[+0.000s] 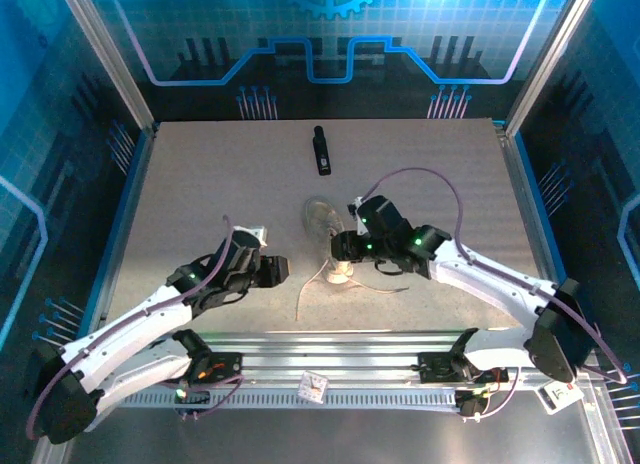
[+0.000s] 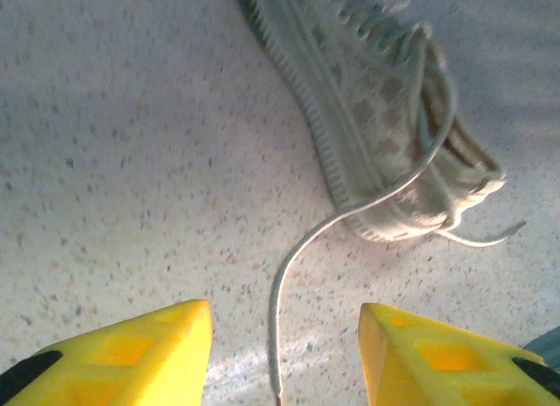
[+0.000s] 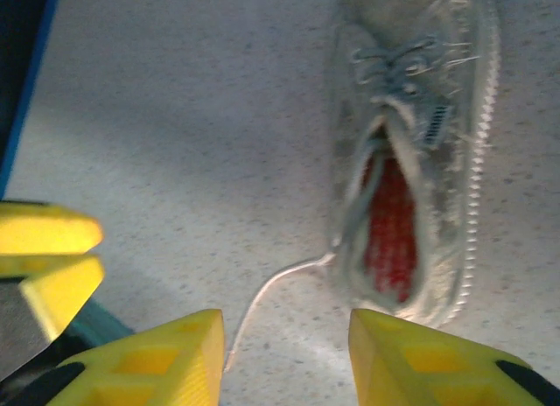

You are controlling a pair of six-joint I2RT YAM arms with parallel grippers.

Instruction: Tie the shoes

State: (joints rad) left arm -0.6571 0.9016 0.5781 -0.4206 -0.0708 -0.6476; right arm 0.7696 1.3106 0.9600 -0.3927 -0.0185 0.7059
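The shoe (image 1: 319, 218) lies on the desk (image 1: 200, 184) just right of the middle of the top view, its toe pointing toward the upper edge and its heel partly under the right hand (image 1: 345, 247). A slim black bar (image 1: 321, 150) lies above it, apart from the shoe.

In the right wrist view the right hand's yellow fingers (image 3: 166, 358) stand apart at the bottom edge, grasping nothing, with the shoe's red lining (image 3: 389, 222) above them at the right. A pale lace (image 3: 262, 292) trails from the shoe's opening down toward the gap.

The left hand (image 2: 284, 353) is also released and empty. In its view the lace curves from the shoe's heel at the upper right down between the two fingers along the desk.
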